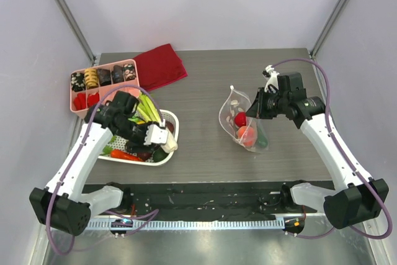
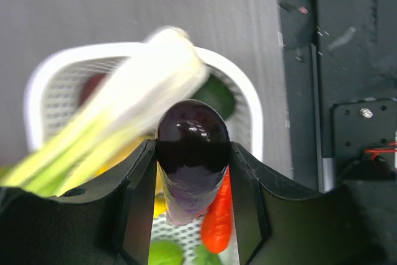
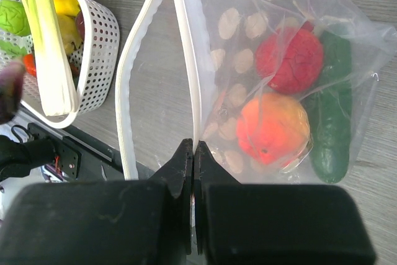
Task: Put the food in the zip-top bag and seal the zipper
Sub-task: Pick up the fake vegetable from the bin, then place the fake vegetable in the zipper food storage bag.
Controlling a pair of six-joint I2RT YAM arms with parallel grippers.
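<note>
eggplant (image 2: 191, 153) is pinched between the left jaws, above the white basket (image 3: 99, 48) at the desk's (image 1: 205, 147) 9 o'clock side. bag (image 1: 231, 111) lies toward 3 o'clock holding a tomato (image 3: 290, 60), peach (image 3: 273, 128) and cucumber (image 3: 332, 122). the right jaws are pressed together on its zipper (image 3: 188, 60).

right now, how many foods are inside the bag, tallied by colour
red: 1, the tomato
orange: 1, the peach
green: 1, the cucumber
total: 3 inside the zip-top bag
</note>
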